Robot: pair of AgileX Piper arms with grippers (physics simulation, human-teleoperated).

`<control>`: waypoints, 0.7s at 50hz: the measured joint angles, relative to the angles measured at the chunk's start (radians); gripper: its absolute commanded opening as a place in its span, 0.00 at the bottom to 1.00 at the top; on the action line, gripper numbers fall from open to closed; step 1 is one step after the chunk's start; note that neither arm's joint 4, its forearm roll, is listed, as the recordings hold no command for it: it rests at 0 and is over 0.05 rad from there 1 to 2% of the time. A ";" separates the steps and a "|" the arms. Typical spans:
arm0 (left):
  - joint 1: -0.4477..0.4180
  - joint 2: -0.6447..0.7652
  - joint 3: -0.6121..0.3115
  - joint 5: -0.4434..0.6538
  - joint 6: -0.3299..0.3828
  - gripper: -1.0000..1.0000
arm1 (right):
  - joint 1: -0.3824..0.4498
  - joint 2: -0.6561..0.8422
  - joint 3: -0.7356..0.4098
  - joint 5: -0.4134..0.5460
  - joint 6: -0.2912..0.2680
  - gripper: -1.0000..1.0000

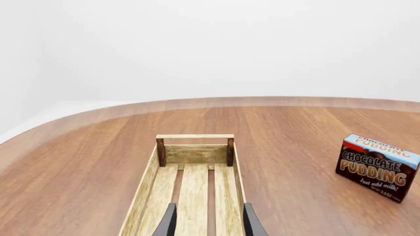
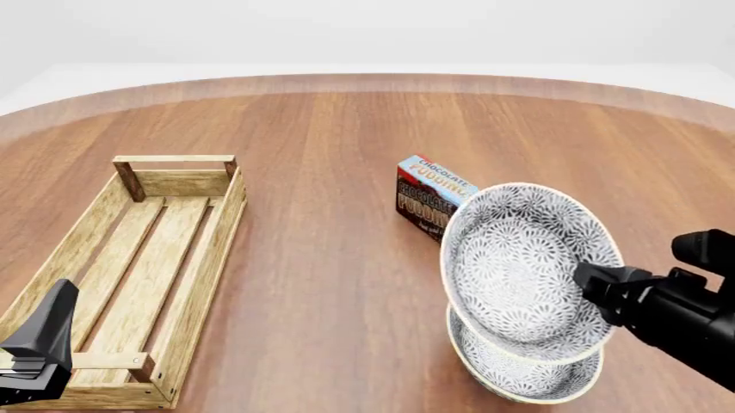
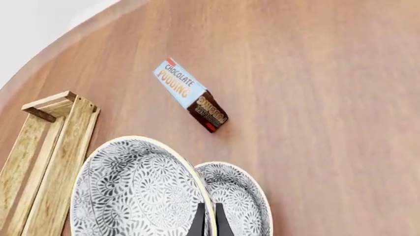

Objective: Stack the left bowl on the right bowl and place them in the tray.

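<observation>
Ceramic left bowl (image 2: 522,262), its rim pinched by the right fingers (image 3: 208,216), hangs tilted just above the right bowl (image 2: 531,374) for stacking, while the left fingers (image 1: 206,219) wait parted over the tray (image 2: 219,232).

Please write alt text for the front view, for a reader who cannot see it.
The right gripper holds one patterned bowl tilted above a second bowl on the wooden table. A pudding box stands behind them; an empty wooden tray lies at left.

Choc pudding box (image 2: 431,196) upright, mid wooden table (image 2: 333,249).
</observation>
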 measured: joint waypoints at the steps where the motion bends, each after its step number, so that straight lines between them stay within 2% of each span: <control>1: 0.000 0.000 0.000 0.000 0.000 1.00 | -0.002 -0.004 0.007 -0.002 0.002 0.00; 35: 0.000 0.000 0.000 0.000 0.000 1.00 | -0.048 0.020 0.164 -0.157 0.050 0.00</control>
